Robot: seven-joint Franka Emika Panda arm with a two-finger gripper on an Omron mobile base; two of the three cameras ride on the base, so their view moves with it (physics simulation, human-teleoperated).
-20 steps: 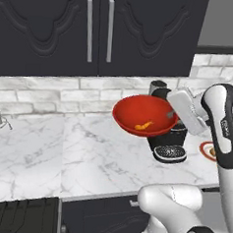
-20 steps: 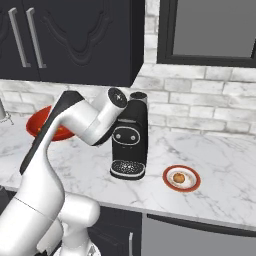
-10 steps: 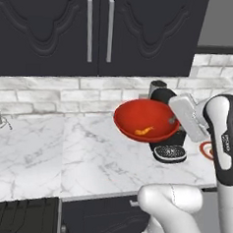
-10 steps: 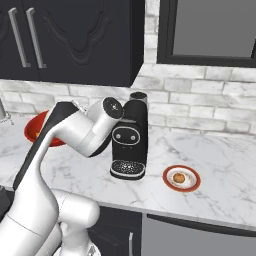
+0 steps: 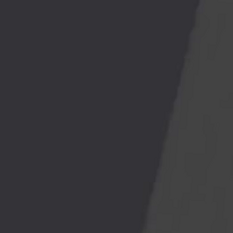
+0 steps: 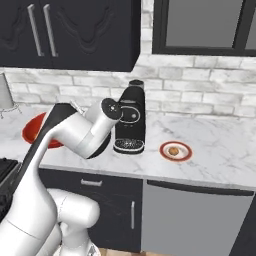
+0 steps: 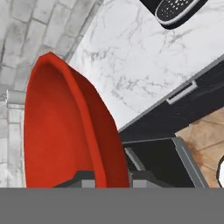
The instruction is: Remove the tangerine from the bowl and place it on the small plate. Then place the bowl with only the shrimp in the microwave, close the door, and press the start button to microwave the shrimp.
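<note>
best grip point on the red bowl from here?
The rim wall, pinched edge-on, one finger inside and one outside: the bowl is wide and shallow, too broad to span. In the hand view the gripper is already shut on the rim at its near edge, bowl apparently lifted clear of the counter.

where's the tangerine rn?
Right base view: the tangerine sits on the small plate, on the marble counter just right of the black coffee machine.
</note>
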